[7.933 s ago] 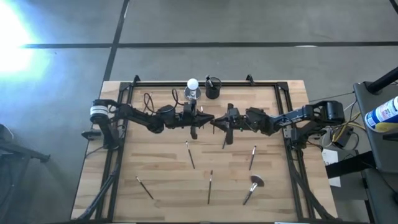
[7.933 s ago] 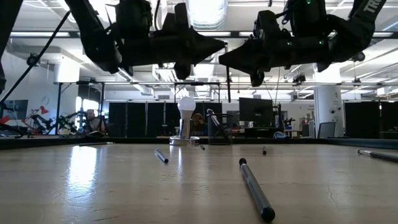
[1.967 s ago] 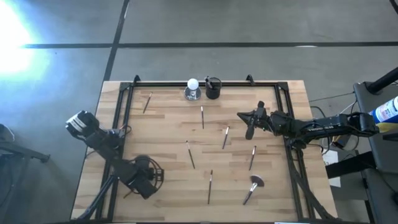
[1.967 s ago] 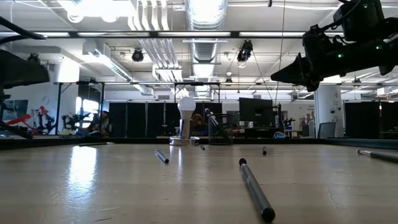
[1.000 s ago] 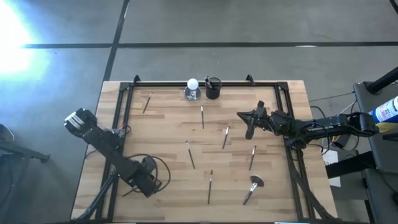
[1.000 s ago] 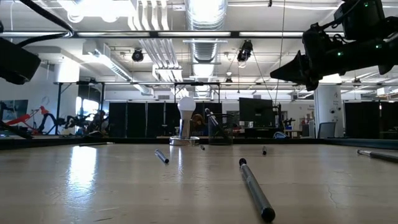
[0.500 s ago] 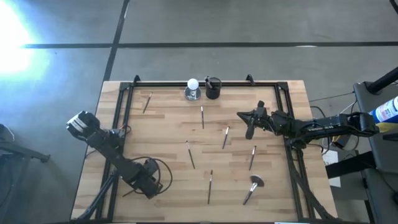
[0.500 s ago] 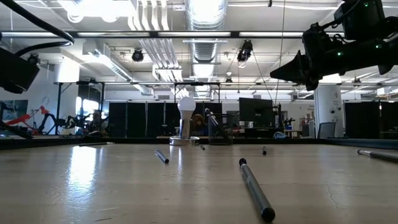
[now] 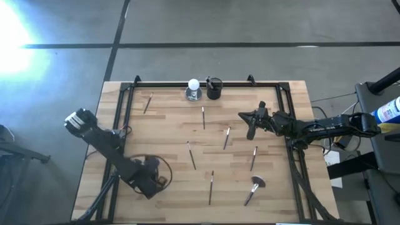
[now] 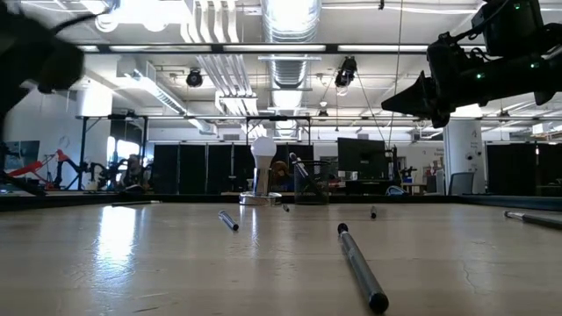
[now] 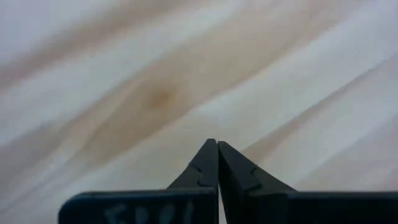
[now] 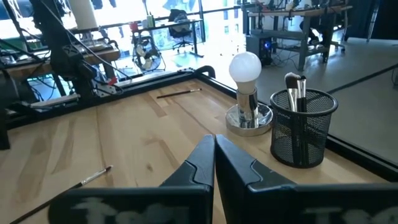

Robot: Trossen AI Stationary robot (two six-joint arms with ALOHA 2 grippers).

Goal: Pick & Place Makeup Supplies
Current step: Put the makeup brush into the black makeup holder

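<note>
High view: left gripper (image 9: 147,183) shifted a lot since earlier, right gripper (image 9: 250,120) less.

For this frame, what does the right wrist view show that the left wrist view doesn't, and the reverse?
Only the right wrist view shows objects: the white bulb on a shiny metal base, the black mesh cup with brushes standing in it, a brush near the far rail and another lying closer. Only the left wrist view shows bare wood grain close up, with nothing on it. Both share the wooden table and that arm's own shut fingers: the right gripper, the left gripper.
</note>
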